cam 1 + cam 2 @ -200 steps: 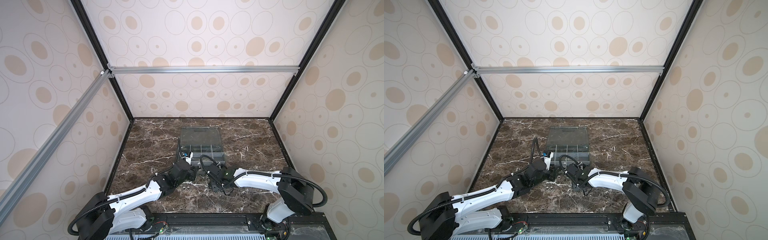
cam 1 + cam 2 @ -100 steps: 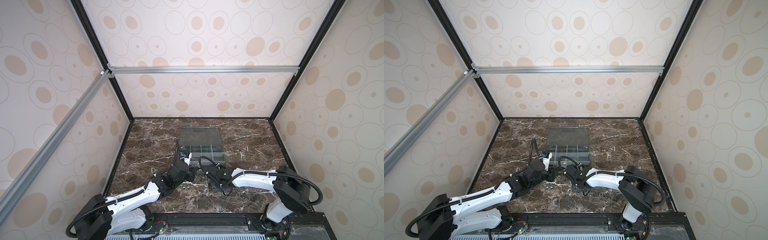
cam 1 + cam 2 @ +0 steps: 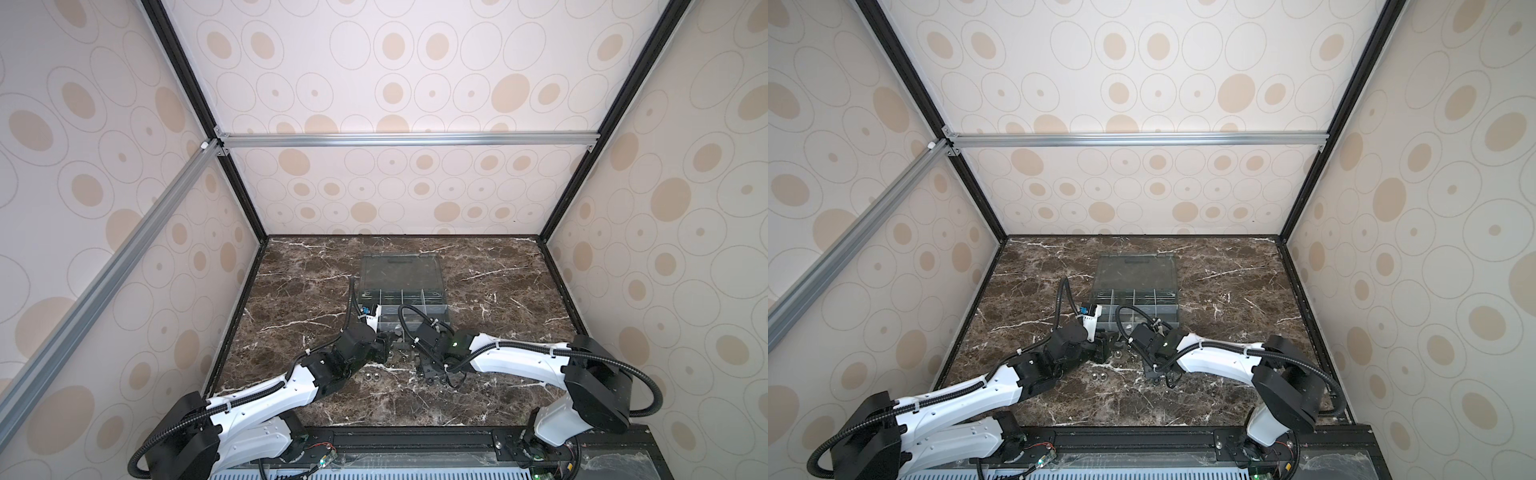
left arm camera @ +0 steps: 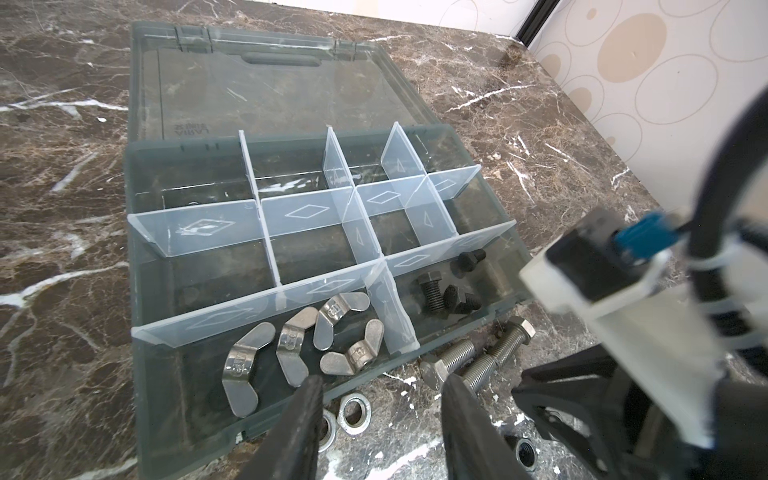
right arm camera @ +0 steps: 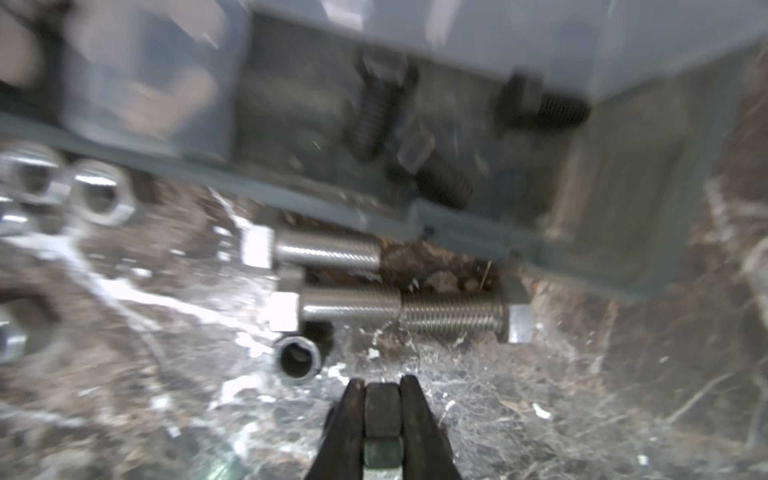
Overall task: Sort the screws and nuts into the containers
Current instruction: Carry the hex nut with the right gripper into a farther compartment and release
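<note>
1. Right gripper [image 5: 382,384], in front of the box [image 4: 174,399]: its jaws are closed on a small black nut [image 5: 382,409], pinched across its sides, low over the table [image 4: 62,332]. Do not relax the grip until the nut is inside a compartment

2. Lift straight up before you travel. Silver bolts [image 5: 328,251] lie just in front of the box's front wall, with loose silver nuts [image 5: 99,191] beside them, and a low sweep would likely scatter them

3. Left gripper [image 4: 381,380], above the front wall of the box: its jaws stand partly apart with nothing between them. It sits close to your likely path, so route around it

4. Front row of the box: the compartment directly behind the silver bolts holds black bolts [image 4: 444,291], and the one next to it holds wing nuts [image 4: 291,345]. Neither suits a black nut. Choose a compartment in the row behind, which appears unused

5. Centre over that compartment, descend below the tops of the dividers [image 4: 307,212], then release. A nut dropped from height may bounce over them

6. Behind the box the lid [image 4: 266,95] lies open and flat. Do not overshoot onto it
</note>
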You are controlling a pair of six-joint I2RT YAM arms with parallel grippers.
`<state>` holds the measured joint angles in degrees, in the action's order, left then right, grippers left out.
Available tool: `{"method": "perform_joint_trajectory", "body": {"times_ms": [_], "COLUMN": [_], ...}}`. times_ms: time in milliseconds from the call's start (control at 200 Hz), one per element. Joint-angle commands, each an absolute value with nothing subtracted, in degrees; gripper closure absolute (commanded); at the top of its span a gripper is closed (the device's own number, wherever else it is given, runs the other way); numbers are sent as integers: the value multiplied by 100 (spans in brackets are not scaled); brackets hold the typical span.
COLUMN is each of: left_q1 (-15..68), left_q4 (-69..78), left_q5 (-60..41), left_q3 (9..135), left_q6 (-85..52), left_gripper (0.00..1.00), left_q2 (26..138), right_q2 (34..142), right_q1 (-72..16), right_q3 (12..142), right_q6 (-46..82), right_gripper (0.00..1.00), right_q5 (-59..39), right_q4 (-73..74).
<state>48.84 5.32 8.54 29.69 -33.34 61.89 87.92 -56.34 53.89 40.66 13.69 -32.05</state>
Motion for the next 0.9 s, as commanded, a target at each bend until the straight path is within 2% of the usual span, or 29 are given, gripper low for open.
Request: {"method": "perform_joint_trajectory", "body": {"times_ms": [0,295,650,685,820,895], "left_q1": [4825,4825,4820,4824,4820,4816], "left_q4": [499,457,294,281,290,285], "left_q5": [984,1020,1035,1037,1055,1062], "left_q3": [2977,2918,2875,2870,2839,2841], "left_q6": [-3419,-3533,-3585,-3594,-3606,-3582], "left_gripper": [53,53,53,53,53,53], "left_q2": [6057,5873,5669,5652,5612,5602], "right_q2": [8509,9019,9787,9815,9841,9814], "right_q1": [-5291,-4235,-3780,-3774,-3757,-3758], "right_q3": [5784,6572,6924,6926,6943,6936], "right_q6": [3480,2693,2610,2610,2643,2663], "right_gripper": [83,83,82,80,60,56], "right_q5": [1683,1489,1134,1122,1173,1186], "right_q4": [-3227,-2832,-2746,-2753,-2828,-2846]}}
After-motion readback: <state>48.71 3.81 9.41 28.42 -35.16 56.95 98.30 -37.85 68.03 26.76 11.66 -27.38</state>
